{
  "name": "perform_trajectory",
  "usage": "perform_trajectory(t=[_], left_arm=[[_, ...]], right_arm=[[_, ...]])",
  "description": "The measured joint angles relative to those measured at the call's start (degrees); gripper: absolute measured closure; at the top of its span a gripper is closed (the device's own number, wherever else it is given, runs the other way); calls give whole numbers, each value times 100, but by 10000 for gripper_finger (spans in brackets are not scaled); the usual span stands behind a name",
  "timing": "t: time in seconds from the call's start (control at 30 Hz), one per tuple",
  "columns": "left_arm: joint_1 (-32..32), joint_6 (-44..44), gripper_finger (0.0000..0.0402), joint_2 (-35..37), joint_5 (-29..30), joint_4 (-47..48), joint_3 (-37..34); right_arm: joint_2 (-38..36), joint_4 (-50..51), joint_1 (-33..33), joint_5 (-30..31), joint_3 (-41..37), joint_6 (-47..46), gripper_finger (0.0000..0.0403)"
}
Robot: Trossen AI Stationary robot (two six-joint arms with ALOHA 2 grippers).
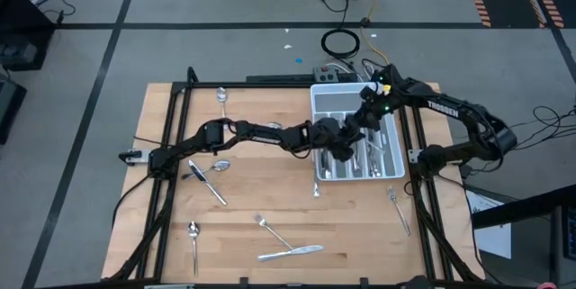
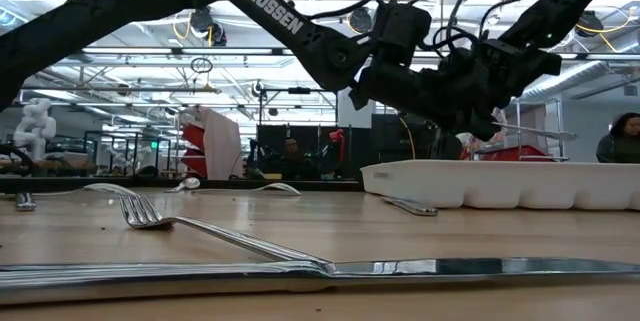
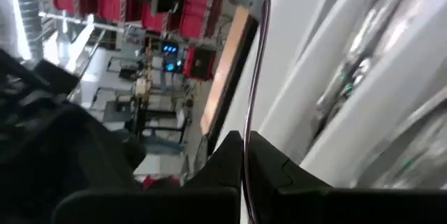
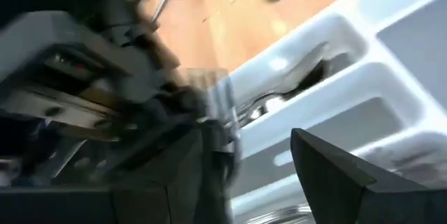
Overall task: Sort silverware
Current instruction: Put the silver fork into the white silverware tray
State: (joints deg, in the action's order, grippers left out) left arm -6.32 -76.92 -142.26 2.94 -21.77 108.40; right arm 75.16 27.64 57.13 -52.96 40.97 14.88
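The white tray (image 1: 317, 100) sits at the table's far right with several pieces of silverware in its compartments. My left gripper (image 1: 340, 145) reaches over the tray's left side from the left, shut on a slim silver piece (image 3: 255, 77) seen edge-on. My right gripper (image 1: 367, 113) hangs open over the tray just beyond it, coming from the right. In the right wrist view, my right gripper (image 4: 255, 130) has the left gripper and a blurred silver piece (image 4: 218, 109) beside one finger. My left gripper pinches one end of the silver piece (image 3: 244, 165) between its two fingers. The piece runs straight on out of the fingertips, along the fingers, nearly level. It hangs clear above the tray (image 2: 500, 186). My right gripper: I cannot tell whether a finger touches the piece.
Loose silverware lies on the wooden table: a spoon (image 1: 222, 98) at the far side, a spoon (image 1: 216, 165) and a knife (image 1: 209, 184) at the left, a spoon (image 1: 193, 235), a fork (image 1: 270, 230) and a knife (image 1: 292, 253) near the front, and a fork (image 1: 396, 203) right of them.
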Motion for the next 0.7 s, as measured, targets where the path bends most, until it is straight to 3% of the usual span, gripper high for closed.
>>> perform_trajectory(t=[0.2,0.4,0.7], left_arm=[[57,350,396,74,276,-155,52],[-59,463,396,36,627,-51,23],[-415,246,396,33,386,139,20]], right_arm=[[-133,97,712,887,2,-410,200],[-358,920,1083,534,0,-178,200],[-619,1255,1375,147,0,40,200]])
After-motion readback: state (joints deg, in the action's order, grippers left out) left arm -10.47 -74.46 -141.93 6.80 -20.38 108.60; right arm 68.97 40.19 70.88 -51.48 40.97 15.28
